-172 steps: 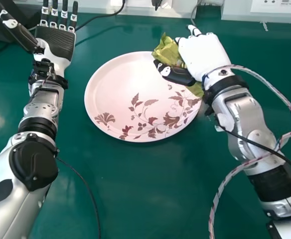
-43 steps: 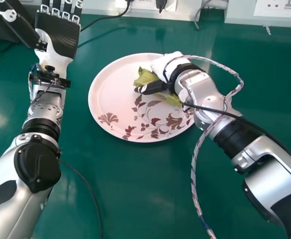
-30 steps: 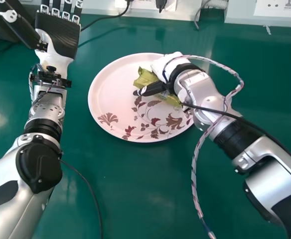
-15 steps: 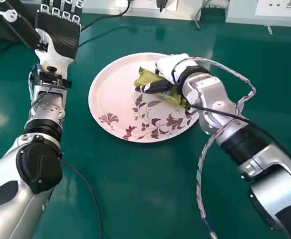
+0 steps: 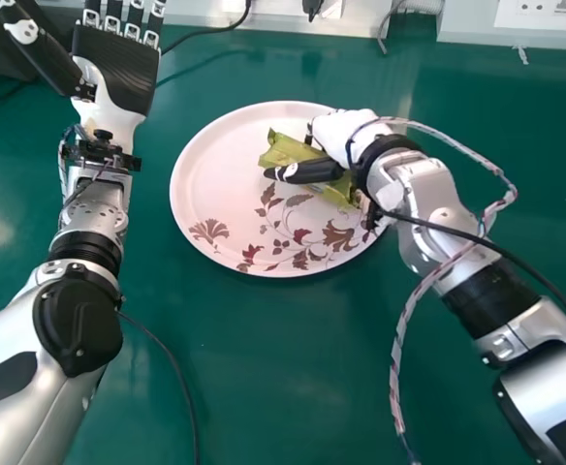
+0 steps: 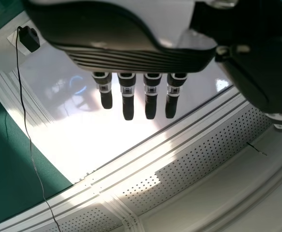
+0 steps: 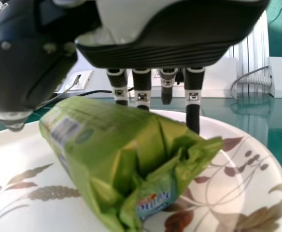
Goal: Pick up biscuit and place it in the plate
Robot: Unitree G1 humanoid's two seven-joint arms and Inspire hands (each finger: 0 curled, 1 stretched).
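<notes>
Where the right robot hand (image 5: 341,127) stands spread, the biscuit packet (image 7: 105,150), glossy green, crumpled at one end, lies on the plate (image 5: 213,179).

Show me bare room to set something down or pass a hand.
Bare: the plate, left of the biscuit packet; the table on the plate's near side, between the black cable by the left arm and the braided cable. Crowded: the plate's upper right, where the right hand is at the packet.

Silver arms (image 5: 438,218), black bands (image 5: 491,295), striped braided cable (image 5: 396,373)
</notes>
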